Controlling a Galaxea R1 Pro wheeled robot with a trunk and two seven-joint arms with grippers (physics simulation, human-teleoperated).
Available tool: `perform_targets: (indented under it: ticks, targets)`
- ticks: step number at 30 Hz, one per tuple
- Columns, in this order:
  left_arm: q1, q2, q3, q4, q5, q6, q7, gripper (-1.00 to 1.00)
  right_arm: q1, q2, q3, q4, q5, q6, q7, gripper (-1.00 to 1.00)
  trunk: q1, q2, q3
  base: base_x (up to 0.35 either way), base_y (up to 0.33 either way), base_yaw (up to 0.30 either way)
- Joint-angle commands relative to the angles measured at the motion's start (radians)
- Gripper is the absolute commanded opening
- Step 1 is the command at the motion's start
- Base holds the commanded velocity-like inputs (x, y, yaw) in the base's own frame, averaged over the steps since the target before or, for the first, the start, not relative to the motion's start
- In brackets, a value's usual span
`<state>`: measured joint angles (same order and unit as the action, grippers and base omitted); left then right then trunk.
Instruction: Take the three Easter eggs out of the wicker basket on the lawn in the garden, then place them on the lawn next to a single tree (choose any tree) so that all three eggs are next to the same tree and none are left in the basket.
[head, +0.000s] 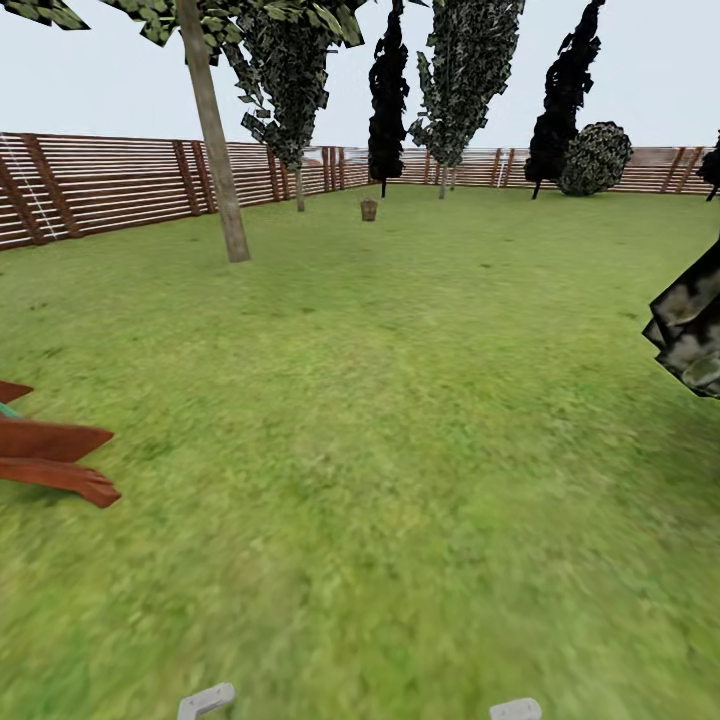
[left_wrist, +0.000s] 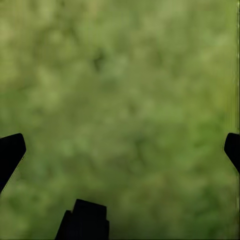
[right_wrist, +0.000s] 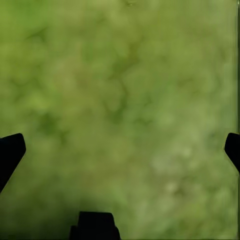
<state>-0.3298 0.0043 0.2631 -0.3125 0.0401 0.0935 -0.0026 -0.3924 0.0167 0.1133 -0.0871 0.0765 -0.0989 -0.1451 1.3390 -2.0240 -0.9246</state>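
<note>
Currently the head view looks across the lawn (head: 400, 420), a broad flat stretch of mottled green grass closed off at the far side by a brown slatted fence (head: 110, 185).

Basket (head: 369, 209): small, brown, upright on the grass far ahead at about 12 o'clock, a little short of the fence. It is too small in the picture to tell its contents; no egg can be made out.

Tree (head: 215, 130): pale bare trunk, leaning slightly, at about 11 o'clock, nearer than the basket and well apart from it. Its speckled foliage starts at the upper edge of the picture. A second pale-trunked tree (head: 298, 100) stands beyond it, near the fence. Black cypress-like trees (head: 388, 90) rise along the fence line, with a round dark bush (head: 596, 158) at about 1 o'clock. Dark blocky foliage (head: 690, 325) enters at 3 o'clock, and reddish-brown wooden planks (head: 55, 455) enter at 9 o'clock.

Two pale grey robot parts (head: 206, 700) sit at the lower edge of the head view.

Left gripper (left_wrist: 120, 150): black fingers (left_wrist: 11, 152) spread wide to opposite edges of the wrist picture, nothing between them — blurred grass beyond.

Right gripper (right_wrist: 120, 150): fingers (right_wrist: 11, 150) likewise spread wide and empty, over blurred grass.
</note>
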Motion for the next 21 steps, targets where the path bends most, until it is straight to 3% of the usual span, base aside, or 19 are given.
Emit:
perform_targets:
  ticks: [1,21]
  targets:
    - [0.0,-0.001,0.002,-0.002,0.004,0.006,0.0,1.0,-0.001,0.0,0.005,0.001,0.008,-0.001,-0.007,1.0,-0.003,0.007,0.002,0.325,0.0,0.0]
    - [0.0,-0.001,0.001,-0.002,0.004,0.006,0.0,1.0,0.0,0.0,0.005,0.001,0.008,-0.001,-0.007,1.0,-0.08,0.147,0.065,0.326,0.0,0.0]
